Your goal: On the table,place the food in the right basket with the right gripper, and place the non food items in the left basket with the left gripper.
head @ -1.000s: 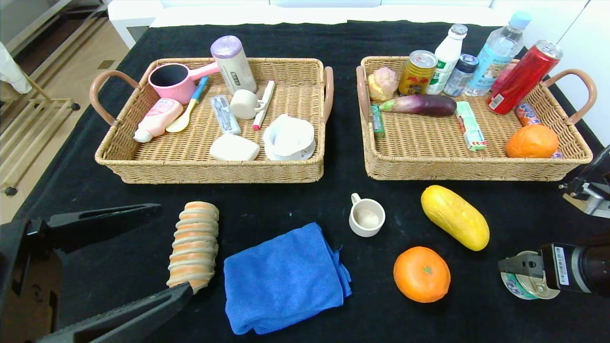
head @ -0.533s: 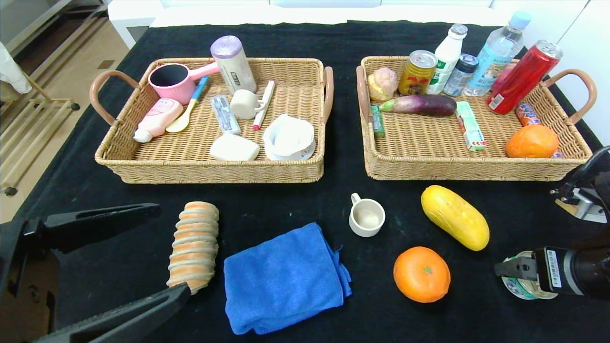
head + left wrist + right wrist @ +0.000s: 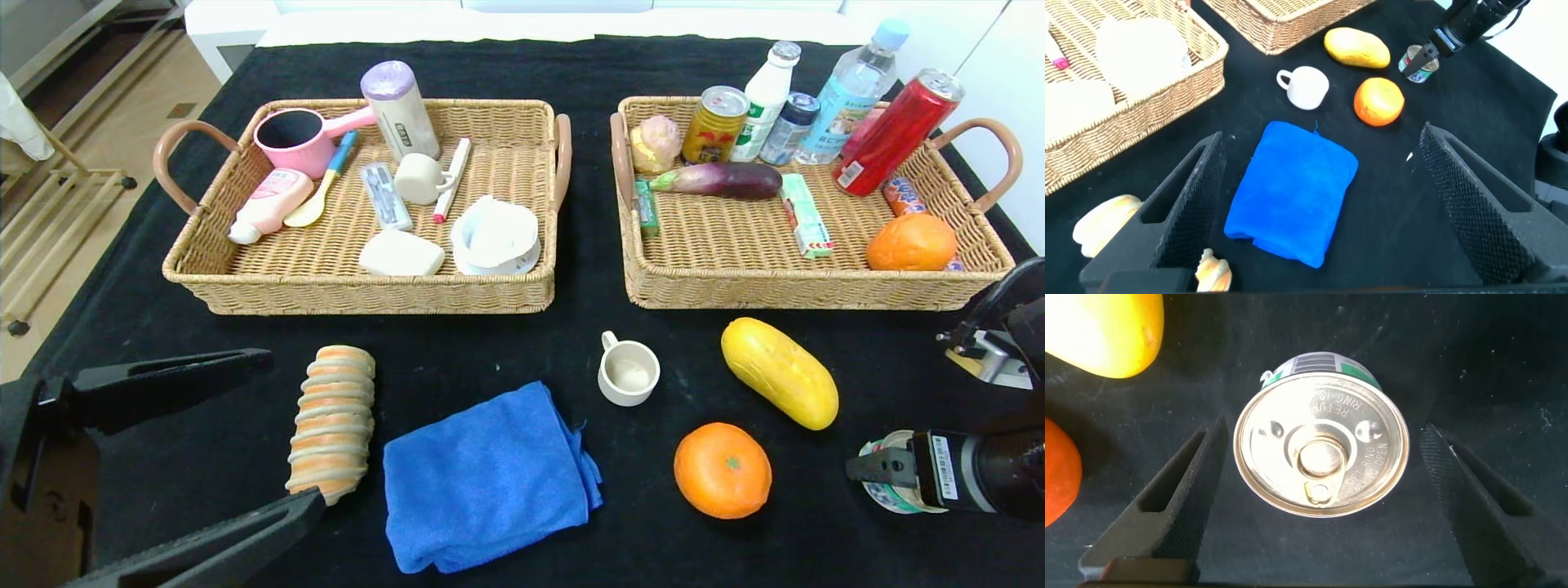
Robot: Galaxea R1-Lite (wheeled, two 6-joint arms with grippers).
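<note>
On the black table (image 3: pixel 506 351) lie a striped bread roll (image 3: pixel 333 420), a folded blue cloth (image 3: pixel 488 476), a cream cup (image 3: pixel 628 373), a yellow oblong fruit (image 3: pixel 780 372), an orange (image 3: pixel 722 469) and a green-label tin (image 3: pixel 886 496). My right gripper (image 3: pixel 878 474) is open, just above the tin, its arm hiding part of it. In the right wrist view the tin (image 3: pixel 1321 445) sits between the spread fingers of the gripper (image 3: pixel 1321 437). My left gripper (image 3: pixel 298 429) is open at the front left, one of its fingers above the roll; its wrist view shows the cloth (image 3: pixel 1293 194) between them.
The left wicker basket (image 3: pixel 359 296) holds a pink cup, bottles, a spoon and white items. The right wicker basket (image 3: pixel 816 291) holds cans, bottles, an eggplant, snack bars and an orange fruit. The table's front edge is close to both arms.
My right gripper has shifted a little toward the table's front and left over the tin, covering more of it. The left arm and all objects have stayed still.
</note>
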